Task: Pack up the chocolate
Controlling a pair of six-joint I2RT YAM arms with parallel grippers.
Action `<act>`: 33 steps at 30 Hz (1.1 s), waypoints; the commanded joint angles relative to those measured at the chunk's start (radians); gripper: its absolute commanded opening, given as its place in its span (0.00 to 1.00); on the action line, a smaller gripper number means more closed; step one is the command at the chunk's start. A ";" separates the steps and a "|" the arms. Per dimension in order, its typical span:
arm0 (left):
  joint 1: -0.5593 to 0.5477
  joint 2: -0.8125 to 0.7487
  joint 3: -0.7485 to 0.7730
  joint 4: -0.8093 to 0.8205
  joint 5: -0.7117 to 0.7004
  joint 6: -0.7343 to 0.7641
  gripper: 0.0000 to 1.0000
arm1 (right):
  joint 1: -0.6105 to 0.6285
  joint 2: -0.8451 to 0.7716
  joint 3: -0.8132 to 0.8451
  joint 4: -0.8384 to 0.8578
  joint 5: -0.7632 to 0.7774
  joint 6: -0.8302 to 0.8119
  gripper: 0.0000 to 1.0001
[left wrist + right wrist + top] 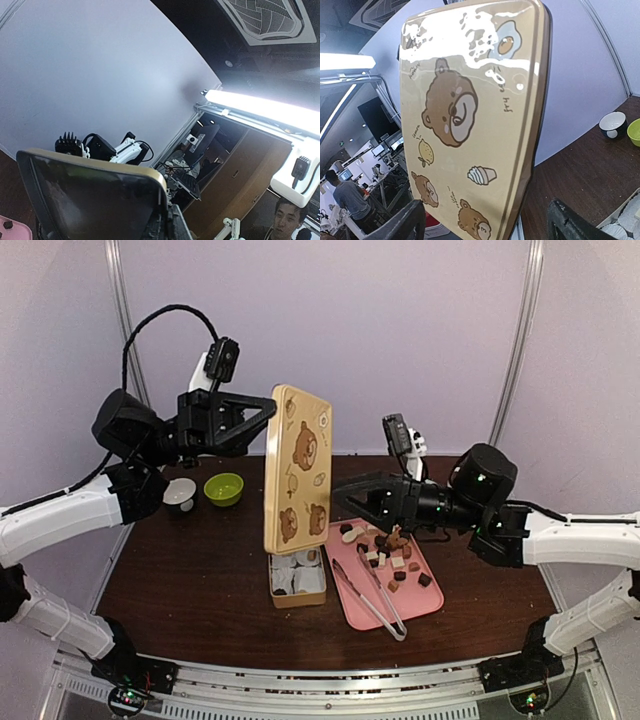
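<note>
Dark table point(190, 580), brown and cream chocolate point(392, 558) on pink tray point(427, 603), left hand point(270, 418) gripping lid point(300, 470), right hand point(340, 502) wide

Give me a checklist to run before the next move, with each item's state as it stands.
1. Left tool gripping the lid: ok, shut on its edge near the top, lid upright.
2. Right tool open: ok, fingers apart beside the lid, holding nothing.
3. Box base uncovered: ok, white paper cups show inside.
4. Chocolate reachable: ok, pieces lie loose on the pink tray.
5. Tongs free: ok, lying across the tray, untouched.
6. Lid clear of the box base: ok, its lower edge sits well above it.
</note>
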 commanded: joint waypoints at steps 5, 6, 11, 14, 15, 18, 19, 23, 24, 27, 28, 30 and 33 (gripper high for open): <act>-0.022 0.018 0.019 0.117 0.015 -0.035 0.00 | 0.001 0.036 0.070 0.070 -0.059 0.056 0.82; -0.025 0.020 0.018 0.124 0.012 -0.041 0.00 | 0.000 0.042 0.075 0.061 -0.055 0.049 0.83; -0.048 0.043 0.042 0.151 0.016 -0.066 0.00 | 0.001 0.067 0.083 0.077 -0.054 0.037 0.83; -0.050 0.046 0.039 0.157 0.023 -0.070 0.00 | 0.001 0.064 0.084 0.122 -0.074 0.058 0.72; -0.050 0.048 0.039 0.152 0.027 -0.066 0.00 | 0.001 0.059 0.080 0.131 -0.079 0.058 0.69; -0.050 0.053 0.035 0.146 0.031 -0.061 0.00 | 0.001 0.032 0.049 0.154 -0.086 0.042 0.62; -0.050 0.055 0.034 0.149 0.031 -0.062 0.00 | 0.001 0.020 0.038 0.153 -0.088 0.037 0.59; -0.049 0.068 0.031 0.172 0.030 -0.073 0.00 | 0.001 -0.023 0.007 0.156 -0.095 0.030 0.48; -0.049 0.073 0.032 0.180 0.031 -0.078 0.00 | 0.001 -0.030 0.004 0.154 -0.097 0.028 0.46; -0.047 0.087 0.035 0.215 0.037 -0.095 0.00 | 0.001 -0.049 -0.003 0.152 -0.101 0.023 0.41; -0.046 0.092 0.034 0.222 0.038 -0.100 0.00 | 0.000 -0.054 -0.003 0.150 -0.103 0.022 0.40; -0.039 0.099 0.024 0.238 0.037 -0.108 0.00 | 0.001 -0.060 -0.007 0.150 -0.104 0.023 0.37; -0.018 0.103 -0.001 0.280 0.027 -0.138 0.00 | 0.000 -0.065 -0.009 0.150 -0.101 0.025 0.32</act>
